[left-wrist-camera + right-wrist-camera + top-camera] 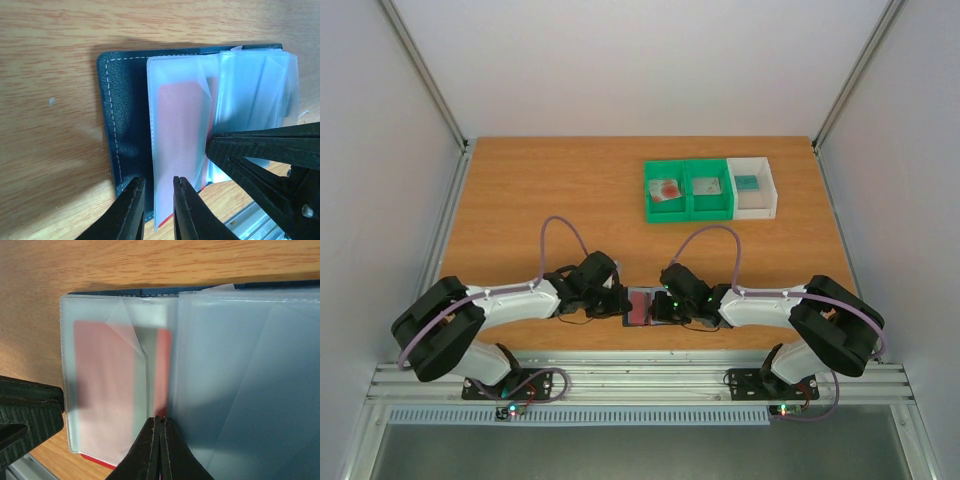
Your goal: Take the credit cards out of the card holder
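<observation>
The card holder (640, 306) lies open on the table near the front edge, between my two grippers. It is dark navy (125, 110) with clear plastic sleeves fanned out. A red credit card (182, 130) sits inside the leftmost sleeve and also shows in the right wrist view (105, 380). My left gripper (158, 181) is narrowly open, its fingers either side of that sleeve's near left edge. My right gripper (160, 419) is shut, its tip pressed on the sleeves by the card's right edge.
A green two-compartment bin (687, 207) and a white bin (769, 190) stand at the back right. They hold a red card (666, 190), a grey card (706, 185) and a teal card (747, 183). The table's front rail is just in front of the wallet.
</observation>
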